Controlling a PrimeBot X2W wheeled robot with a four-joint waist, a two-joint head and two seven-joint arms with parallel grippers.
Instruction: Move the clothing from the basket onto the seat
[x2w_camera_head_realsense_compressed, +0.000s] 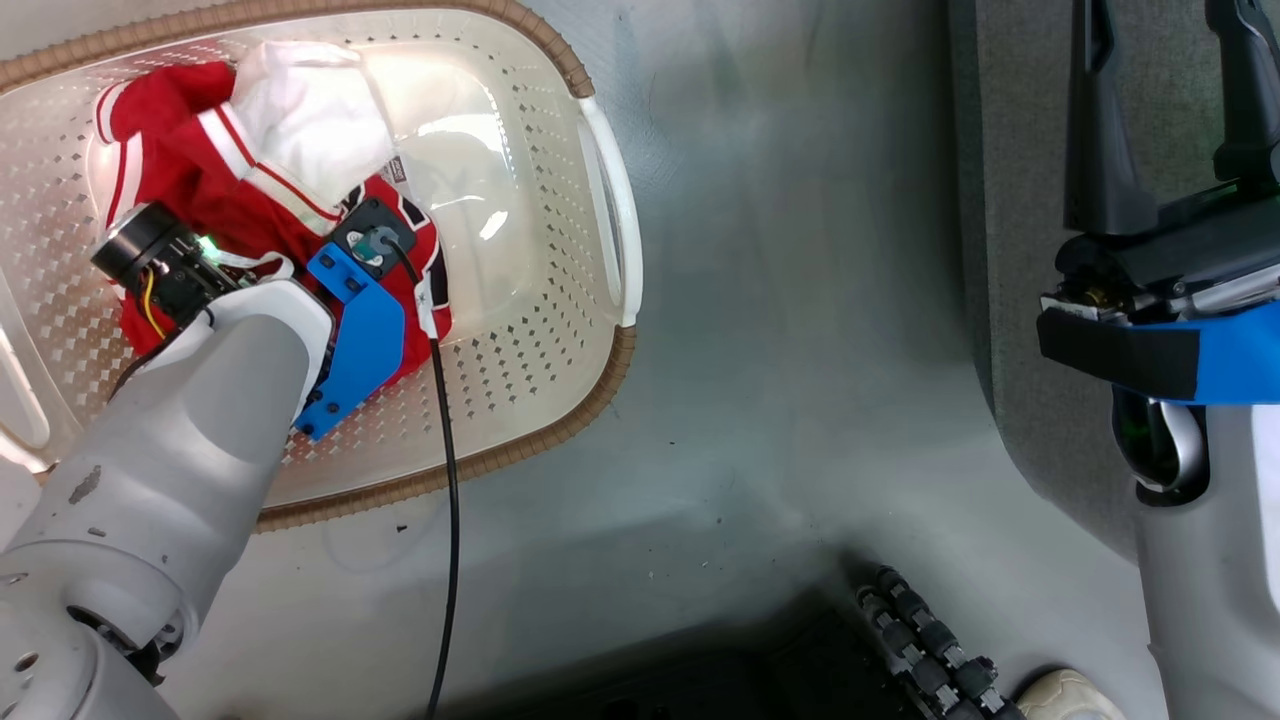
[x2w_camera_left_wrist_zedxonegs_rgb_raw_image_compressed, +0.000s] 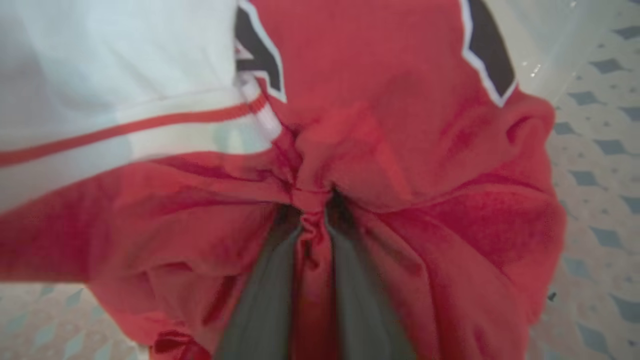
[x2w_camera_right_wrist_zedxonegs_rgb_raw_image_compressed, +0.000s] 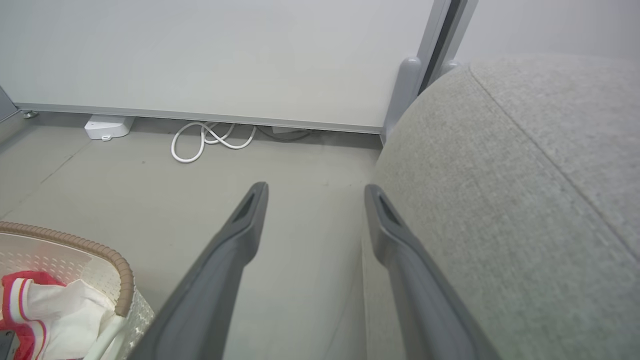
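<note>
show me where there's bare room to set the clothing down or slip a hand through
Free: the seat, bare where it shows beside the open right gripper; the floor between basket and seat; the basket's right half. Crowded: its left half, where the left gripper pinches the bunched clothing.

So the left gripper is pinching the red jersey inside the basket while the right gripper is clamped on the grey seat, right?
Not quite. The right gripper grips nothing: the right wrist view shows its fingers wide apart, empty, beside the grey seat. The left gripper is indeed pinching the red jersey inside the basket.
</note>
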